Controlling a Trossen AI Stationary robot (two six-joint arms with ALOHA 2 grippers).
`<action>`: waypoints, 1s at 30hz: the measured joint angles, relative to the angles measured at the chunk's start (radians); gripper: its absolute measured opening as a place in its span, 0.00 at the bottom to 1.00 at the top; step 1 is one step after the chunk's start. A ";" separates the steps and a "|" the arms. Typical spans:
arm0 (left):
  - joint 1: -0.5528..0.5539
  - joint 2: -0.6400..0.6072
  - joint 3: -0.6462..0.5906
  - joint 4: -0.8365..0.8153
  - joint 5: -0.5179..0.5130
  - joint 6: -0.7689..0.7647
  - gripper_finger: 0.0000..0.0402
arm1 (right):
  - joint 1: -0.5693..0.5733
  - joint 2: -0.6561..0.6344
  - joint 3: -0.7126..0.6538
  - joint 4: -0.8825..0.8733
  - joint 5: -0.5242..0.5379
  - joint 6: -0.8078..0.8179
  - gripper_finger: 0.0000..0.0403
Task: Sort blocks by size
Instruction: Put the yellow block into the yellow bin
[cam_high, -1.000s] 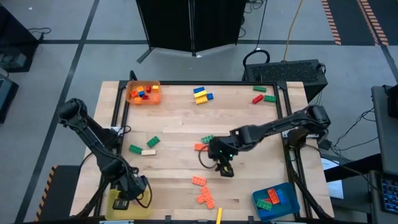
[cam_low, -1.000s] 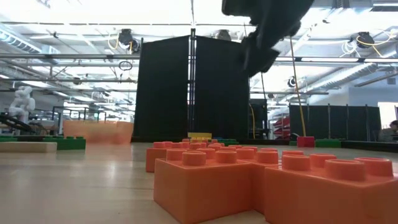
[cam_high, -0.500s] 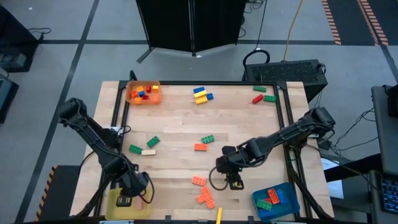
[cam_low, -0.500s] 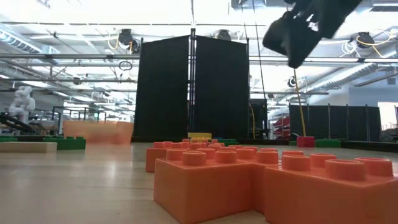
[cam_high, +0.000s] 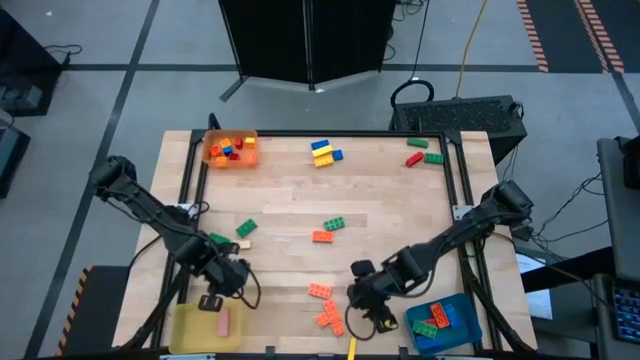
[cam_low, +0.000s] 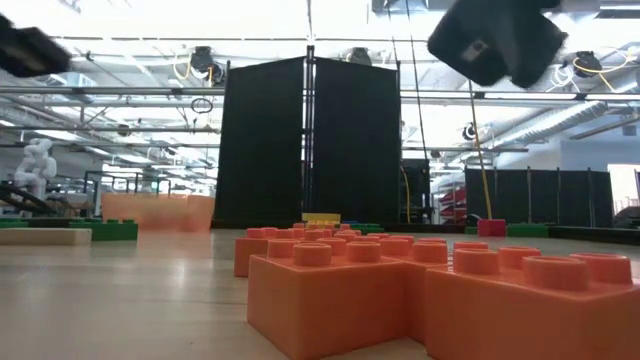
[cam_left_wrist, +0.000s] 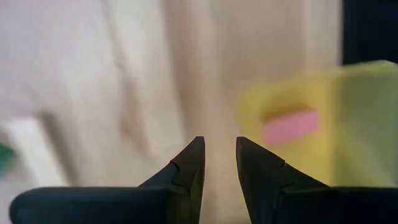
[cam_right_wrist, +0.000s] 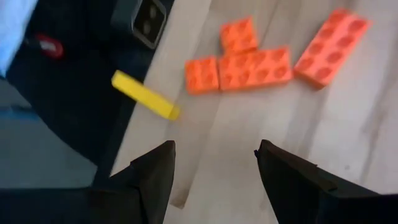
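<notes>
Orange studded plastic bricks (cam_high: 325, 305) are still lying loose on the wooden surface (cam_high: 290, 205); right hand (cam_high: 383, 322) is hovering nearby, fingers apart, empty. Left hand (cam_high: 211, 302), nearly closed and empty, is hanging beside the yellow square tray (cam_high: 190, 330) holding one pink brick (cam_high: 222, 326). Sorting is looking partly done.

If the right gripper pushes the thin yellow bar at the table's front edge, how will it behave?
The yellow bar looks rigid and light, so it would probably slide or pivot. Being flat-sided, it should not roll. It seems to overhang the table edge, so a push may drop it.
</notes>
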 joint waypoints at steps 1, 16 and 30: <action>0.010 0.000 0.000 0.000 -0.029 0.029 0.23 | 0.011 0.011 0.000 -0.009 0.001 -0.015 0.54; 0.136 0.000 0.000 0.007 -0.384 0.362 0.23 | 0.117 0.131 0.002 0.050 0.189 -0.619 0.54; 0.192 0.000 0.000 0.084 -0.434 0.478 0.23 | 0.162 0.383 0.383 -0.117 0.181 -0.860 0.54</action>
